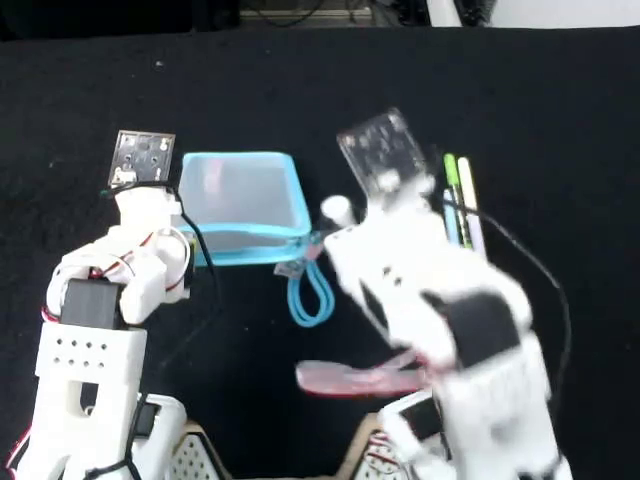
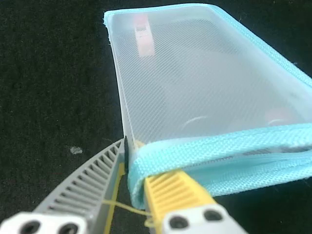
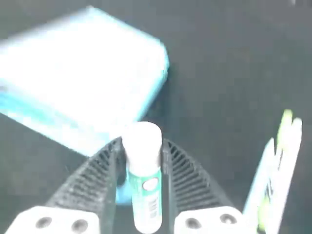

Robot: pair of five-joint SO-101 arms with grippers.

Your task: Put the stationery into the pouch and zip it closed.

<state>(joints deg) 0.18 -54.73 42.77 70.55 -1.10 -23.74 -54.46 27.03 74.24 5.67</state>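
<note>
White glue stick point(image 3: 142, 195) — clamped in right gripper point(image 3: 141, 144)

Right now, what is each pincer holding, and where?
Left pincer pinches the pouch at its zipper-edge corner. Right pincer holds a glue stick near its white cap.

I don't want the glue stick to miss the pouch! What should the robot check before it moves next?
1. Right gripper has the glue stick: ok, shut on it.
2. Left gripper steadies the pouch: ok, pinching a corner at its zipper edge.
3. Pouch mouth open wide enough: cannot tell.
4. Glue stick lined up with the mouth: not ok, it is off beside the pouch's end.
5. Pens out of the way: ok, lying on the table apart from the pouch.
</note>
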